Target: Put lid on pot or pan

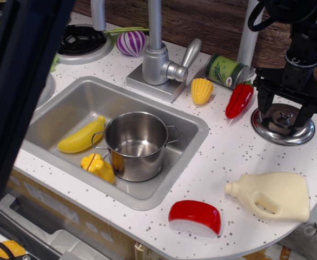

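The shiny steel lid point(277, 131) with its small central knob lies flat on the counter at the far right. My black gripper point(284, 116) is right over it, open, with one finger on each side of the knob. The steel pot point(136, 144) with wire loop handles stands upright and uncovered in the sink point(72, 100), well to the left of the lid.
A yellow banana point(81, 137) and a yellow piece point(98, 167) lie beside the pot in the sink. A red pepper point(238, 100), corn point(202, 90), a can point(225, 71) and the faucet point(159, 59) stand behind. A cream jug point(272, 196) and red cheese point(195, 217) lie in front. A dark bar point(18, 92) blocks the left.
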`<move>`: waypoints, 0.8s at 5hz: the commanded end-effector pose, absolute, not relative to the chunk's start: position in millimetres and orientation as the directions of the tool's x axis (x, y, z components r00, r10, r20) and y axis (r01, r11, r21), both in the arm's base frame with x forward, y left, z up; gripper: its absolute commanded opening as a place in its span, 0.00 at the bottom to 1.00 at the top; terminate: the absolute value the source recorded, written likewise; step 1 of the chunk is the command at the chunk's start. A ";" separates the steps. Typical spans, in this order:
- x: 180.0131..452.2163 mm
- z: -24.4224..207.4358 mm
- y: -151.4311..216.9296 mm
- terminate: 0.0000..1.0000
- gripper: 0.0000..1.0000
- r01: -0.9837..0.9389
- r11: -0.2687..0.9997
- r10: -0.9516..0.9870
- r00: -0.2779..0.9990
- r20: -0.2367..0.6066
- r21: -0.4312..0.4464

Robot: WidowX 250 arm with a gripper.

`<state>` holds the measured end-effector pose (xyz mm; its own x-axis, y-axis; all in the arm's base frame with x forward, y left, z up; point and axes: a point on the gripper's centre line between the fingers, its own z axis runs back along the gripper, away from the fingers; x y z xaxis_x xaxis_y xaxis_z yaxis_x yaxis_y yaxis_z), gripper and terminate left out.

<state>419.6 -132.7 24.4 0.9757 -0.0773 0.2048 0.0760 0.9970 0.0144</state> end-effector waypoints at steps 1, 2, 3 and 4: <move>436.3 43.0 -142.1 0.00 1.00 0.093 0.996 -0.091 0.951 0.296 0.007; 437.8 35.6 -141.2 0.00 1.00 0.094 0.995 -0.084 0.950 0.301 -0.020; 438.2 30.8 -140.9 0.00 0.00 0.072 0.997 -0.060 0.952 0.302 -0.029; 438.5 31.1 -140.4 0.00 0.00 0.071 0.997 -0.059 0.954 0.293 -0.033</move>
<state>430.7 -140.2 16.6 0.9677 -0.0595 0.2451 0.0679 0.9973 -0.0261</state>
